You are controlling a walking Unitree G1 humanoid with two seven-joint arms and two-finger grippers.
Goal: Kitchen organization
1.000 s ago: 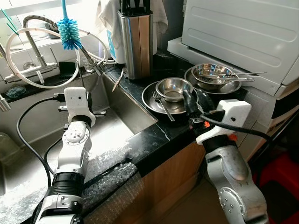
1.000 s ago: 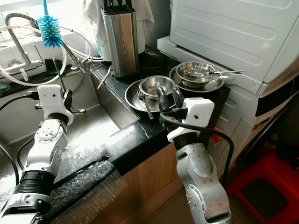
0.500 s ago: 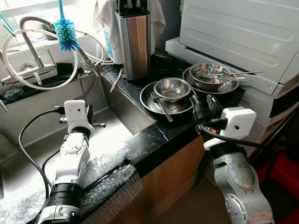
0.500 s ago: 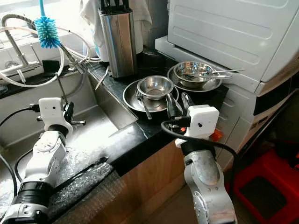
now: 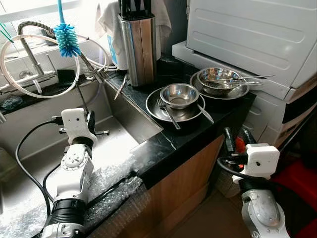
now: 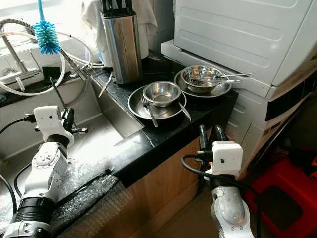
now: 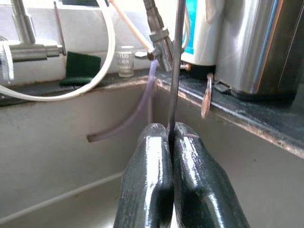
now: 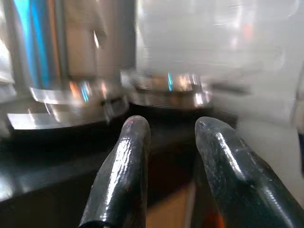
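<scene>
My left gripper (image 7: 171, 135) hovers over the steel sink (image 5: 121, 141), shut on a thin dark rod. A bottle brush's blue bristle head (image 5: 67, 39) hangs down near the faucet. On the black counter a small steel bowl (image 5: 179, 94) sits on a steel plate (image 5: 154, 106) with a fork (image 5: 166, 111) and a spoon (image 5: 204, 113). A second steel bowl (image 5: 218, 79) with utensils rests behind on another plate. My right gripper (image 5: 237, 138) is open and holds nothing, below and in front of the counter's edge.
A steel knife block (image 5: 139, 47) stands at the back of the counter. A white appliance (image 5: 257, 34) rises to the right of the dishes. Hoses loop around the faucet (image 5: 29, 44). Bubble wrap (image 5: 109, 191) covers the sink's front rim. A red stool (image 6: 282, 193) stands on the floor at right.
My right gripper has drawn back from beside the plate and dropped below the counter's front edge, still open. The left gripper stays shut on the thin dark rod.
</scene>
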